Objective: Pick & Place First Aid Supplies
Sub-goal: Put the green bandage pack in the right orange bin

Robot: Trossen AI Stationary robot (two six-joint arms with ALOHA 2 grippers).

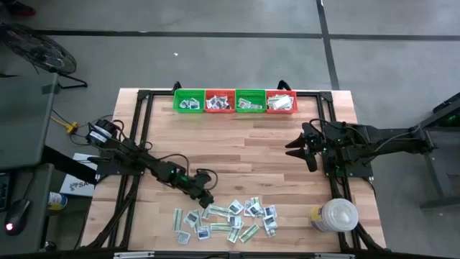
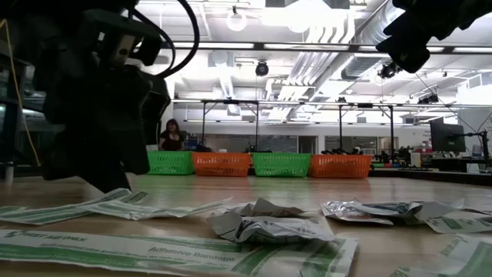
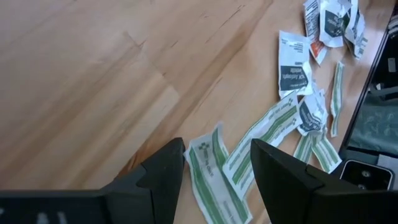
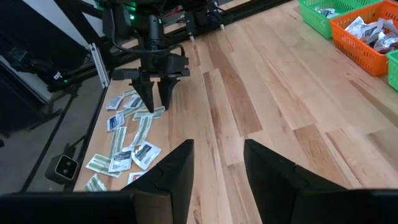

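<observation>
We see the left hand (image 1: 206,199) partly open, holding nothing, low over the packets (image 1: 228,219) scattered near the desk's (image 1: 244,144) front edge. The right hand (image 1: 300,147) hangs partly open and empty above bare wood, well apart from the 4 baskets (image 1: 235,101) along the far edge.

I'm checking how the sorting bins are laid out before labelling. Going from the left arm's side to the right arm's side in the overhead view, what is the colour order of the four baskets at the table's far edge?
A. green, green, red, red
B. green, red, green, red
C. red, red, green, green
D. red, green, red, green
B: the overhead view shows a green basket, a red basket, a second green basket, then a second red basket.
</observation>
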